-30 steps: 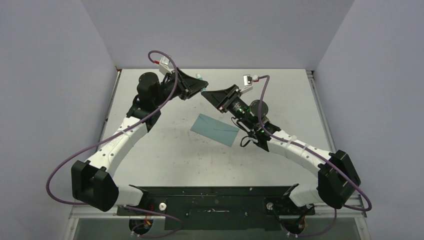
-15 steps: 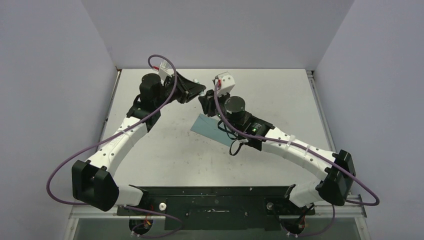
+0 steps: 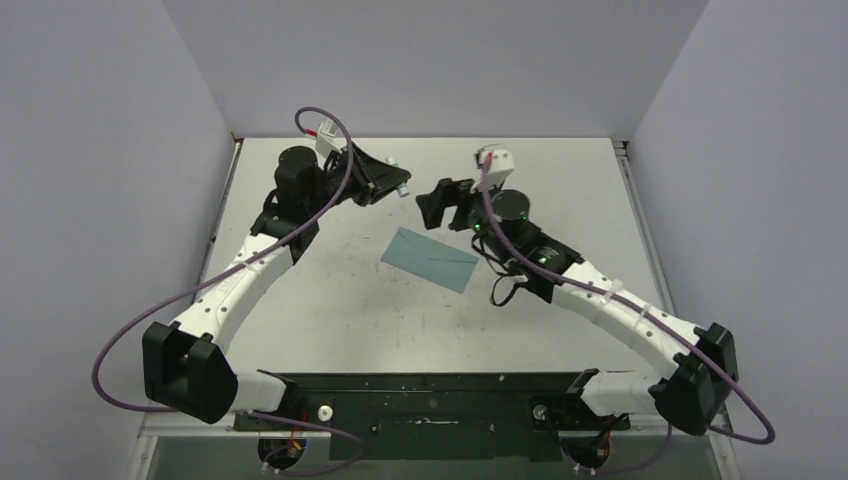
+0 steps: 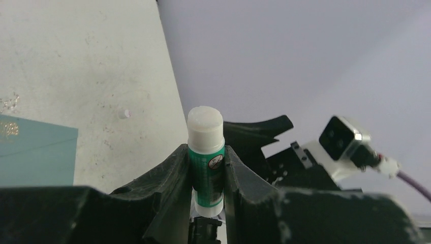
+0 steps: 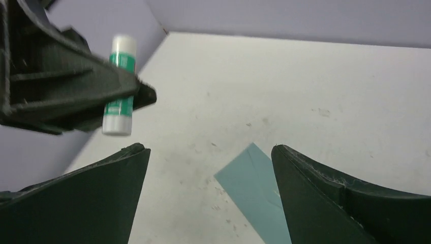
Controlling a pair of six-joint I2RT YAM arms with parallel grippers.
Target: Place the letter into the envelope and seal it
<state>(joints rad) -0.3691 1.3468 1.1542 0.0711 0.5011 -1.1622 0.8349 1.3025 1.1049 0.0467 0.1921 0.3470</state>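
Two grippers hang above the table [image 3: 330,300], facing each other. The left gripper [image 3: 386,182] is clamped on a white-and-green glue stick [image 4: 206,165], which stands upright between its jaws with its white ends poking out above and below the fingertips. The envelope [image 3: 432,260] lies flat on the table, below both sets of jaws and nearer the right ones. The right gripper [image 5: 209,148] has its jaws spread wide and holds nothing. A corner of the envelope shows in the gap between them, and the glue stick sits up and to their left, not touching.
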